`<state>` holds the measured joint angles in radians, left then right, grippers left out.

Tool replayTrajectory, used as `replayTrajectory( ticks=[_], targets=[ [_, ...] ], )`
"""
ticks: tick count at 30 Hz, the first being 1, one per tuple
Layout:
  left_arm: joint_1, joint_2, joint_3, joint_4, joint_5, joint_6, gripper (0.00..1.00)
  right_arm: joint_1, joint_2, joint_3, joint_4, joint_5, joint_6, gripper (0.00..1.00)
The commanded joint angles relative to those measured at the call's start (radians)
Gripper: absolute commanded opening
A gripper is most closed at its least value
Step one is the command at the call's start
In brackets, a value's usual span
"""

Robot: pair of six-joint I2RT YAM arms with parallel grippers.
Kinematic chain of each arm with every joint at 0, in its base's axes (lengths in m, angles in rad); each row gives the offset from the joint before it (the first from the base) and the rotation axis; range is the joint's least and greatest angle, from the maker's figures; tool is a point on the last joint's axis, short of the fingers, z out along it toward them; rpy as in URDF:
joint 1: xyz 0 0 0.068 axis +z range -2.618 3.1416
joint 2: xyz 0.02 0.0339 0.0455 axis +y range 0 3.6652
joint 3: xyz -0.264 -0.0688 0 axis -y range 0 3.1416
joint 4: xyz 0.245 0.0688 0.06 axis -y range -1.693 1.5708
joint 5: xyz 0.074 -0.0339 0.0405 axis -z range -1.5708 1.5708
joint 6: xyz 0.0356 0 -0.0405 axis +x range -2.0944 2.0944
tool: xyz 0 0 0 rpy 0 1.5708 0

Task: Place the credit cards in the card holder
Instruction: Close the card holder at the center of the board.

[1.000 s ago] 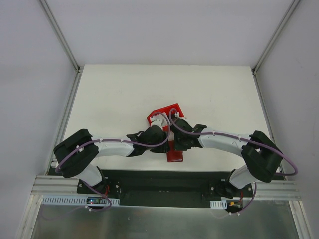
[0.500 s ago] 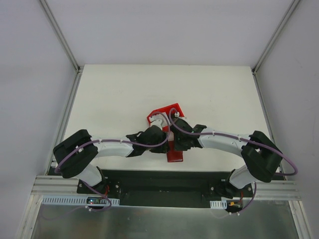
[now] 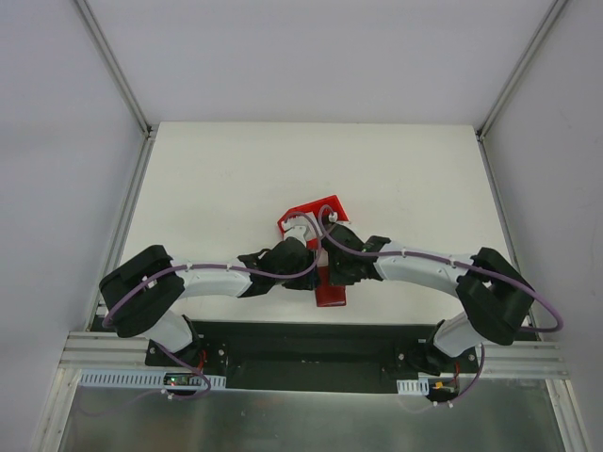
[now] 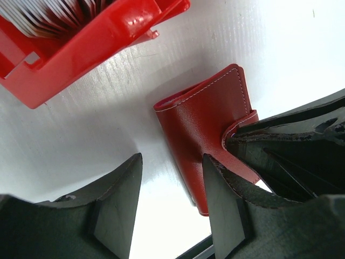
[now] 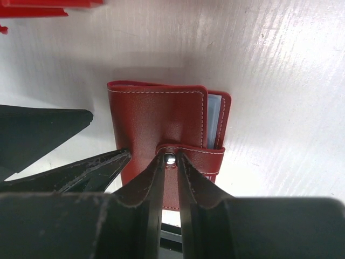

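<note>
Bin [image 3: 320, 204] crowds card holder [image 5: 156, 124]; far table [image 3: 424, 169] seemingly open.

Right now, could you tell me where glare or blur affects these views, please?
Left wrist: glare on the red bin's glossy wall and the white table, cards blurred. Right wrist: streaky sheen on the table beside the card holder. Top external: even light, no glare.

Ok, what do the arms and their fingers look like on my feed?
Both arms share one build: the left arm and right arm have white link shells, bulky black joint housings and a thin purple cable looped along each. The fingers are matte black, flat-faced wedges with scuffed edges.
</note>
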<state>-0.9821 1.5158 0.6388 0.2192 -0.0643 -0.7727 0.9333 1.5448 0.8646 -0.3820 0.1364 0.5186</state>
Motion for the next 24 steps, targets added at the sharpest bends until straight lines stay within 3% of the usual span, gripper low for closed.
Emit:
replayTrajectory(
  ticks=[1,6,19,22,24],
  targets=[
    [-0.007,-0.02,0.001,-0.058,-0.014,0.016,0.48,-0.004,0.051,-0.084,0.002,0.068,-0.019,0.2],
    [-0.006,-0.009,0.009,-0.066,-0.008,0.013,0.48,-0.007,-0.008,-0.064,-0.004,0.092,-0.012,0.23],
    [-0.007,0.003,0.009,-0.066,-0.003,0.007,0.48,-0.007,0.018,0.008,-0.11,0.166,-0.026,0.25],
    [-0.007,0.004,0.012,-0.066,-0.003,0.007,0.48,-0.008,0.052,0.023,-0.129,0.163,-0.031,0.23],
    [-0.006,0.003,0.012,-0.064,-0.008,0.01,0.48,-0.005,0.078,0.03,-0.135,0.138,-0.037,0.15]
  ],
)
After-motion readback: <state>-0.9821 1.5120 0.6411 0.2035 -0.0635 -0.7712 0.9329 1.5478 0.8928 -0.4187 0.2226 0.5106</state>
